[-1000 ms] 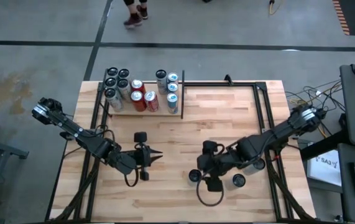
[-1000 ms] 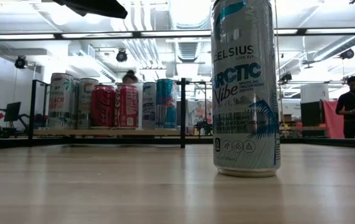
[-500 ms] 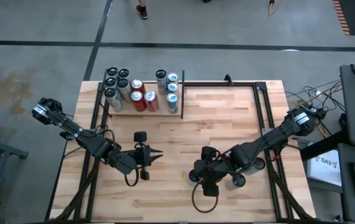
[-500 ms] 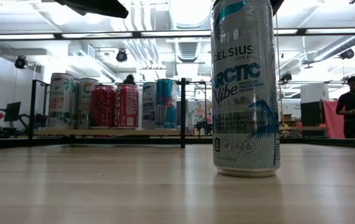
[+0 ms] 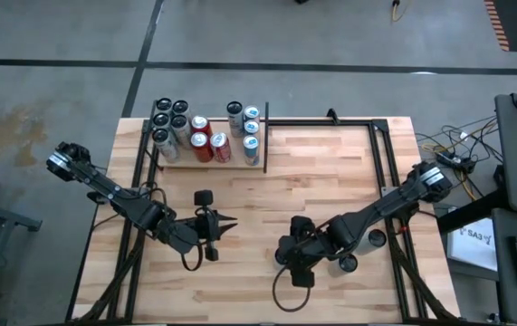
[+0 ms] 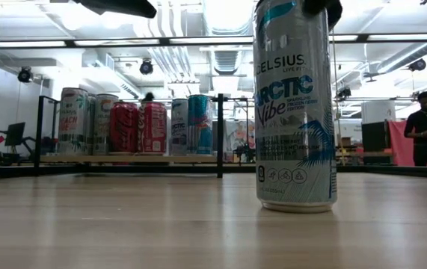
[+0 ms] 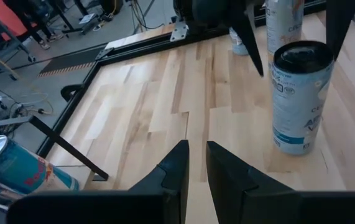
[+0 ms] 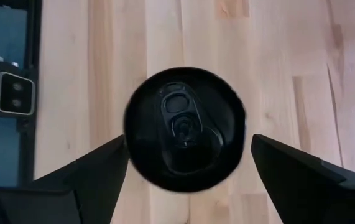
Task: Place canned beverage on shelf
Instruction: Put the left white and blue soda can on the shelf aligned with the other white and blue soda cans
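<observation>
A white and blue Celsius can (image 6: 295, 104) stands upright on its base on the table, right of middle near the front edge. My right gripper (image 5: 286, 254) hangs open just above it, pointing down. In the right wrist view its fingers (image 8: 96, 171) stand on either side of the can's black top (image 8: 184, 127), apart from it. My left gripper (image 5: 226, 224) is shut and empty over the table left of middle, pointing right. The shelf (image 5: 178, 161), a pale plywood panel with black rods, is at the far left and holds several cans.
Two more cans (image 5: 347, 263) (image 5: 376, 238) stand just right of the right gripper. A bare black metal frame (image 5: 330, 122) runs along the far and right edges. The shelf's cans (image 6: 138, 127) leave a gap at its far middle. Bare wood lies between shelf and grippers.
My right gripper has moved toward the table's left and near edges and come over the Celsius can; its tip now shows beside the can's top in the low view. The can has not moved.
</observation>
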### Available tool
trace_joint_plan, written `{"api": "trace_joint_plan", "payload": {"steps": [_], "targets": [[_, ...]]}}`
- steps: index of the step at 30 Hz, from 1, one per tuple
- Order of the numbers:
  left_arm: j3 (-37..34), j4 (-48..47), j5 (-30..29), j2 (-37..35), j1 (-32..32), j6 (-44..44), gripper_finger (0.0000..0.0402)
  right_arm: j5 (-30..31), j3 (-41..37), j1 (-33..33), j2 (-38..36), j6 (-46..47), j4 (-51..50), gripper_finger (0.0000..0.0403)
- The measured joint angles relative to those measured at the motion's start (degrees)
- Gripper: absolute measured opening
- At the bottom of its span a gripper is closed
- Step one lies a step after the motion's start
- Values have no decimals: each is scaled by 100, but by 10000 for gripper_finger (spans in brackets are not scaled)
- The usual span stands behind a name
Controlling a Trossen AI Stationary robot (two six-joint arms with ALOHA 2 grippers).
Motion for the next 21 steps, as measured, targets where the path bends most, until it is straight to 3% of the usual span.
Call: {"api": "trace_joint_plan", "payload": {"steps": [12,21], "targets": [[108,-31,-44,-28,0,304,38,-125,0,-51,331,-298,151,321],[114,-37,-48,-121,0,666,38,-316,0,-236,312,-314,175,237]]}}
